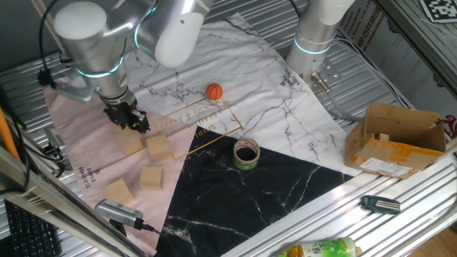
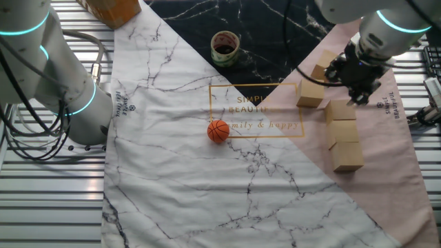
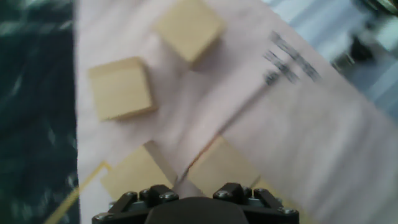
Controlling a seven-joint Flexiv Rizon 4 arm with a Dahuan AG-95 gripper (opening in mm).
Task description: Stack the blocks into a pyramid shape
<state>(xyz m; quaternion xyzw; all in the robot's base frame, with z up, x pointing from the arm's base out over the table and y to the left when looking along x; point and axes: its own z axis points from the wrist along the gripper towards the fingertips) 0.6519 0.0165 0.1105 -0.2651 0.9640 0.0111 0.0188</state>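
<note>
End effector (image 1: 133, 123) hovers over blocks (image 1: 158, 148) — cloth's pink corner (image 1: 75, 143).

Orange ball (image 1: 214, 91), tape roll (image 1: 246, 153), cardboard box (image 1: 396, 139), green bottle (image 1: 318, 249).

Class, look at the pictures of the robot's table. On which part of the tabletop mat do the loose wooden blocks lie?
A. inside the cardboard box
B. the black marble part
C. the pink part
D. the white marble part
C: the blocks sit on the pink part of the mat, near the gripper; only the tape roll rests at the black part's edge and the orange ball on the white.
</note>
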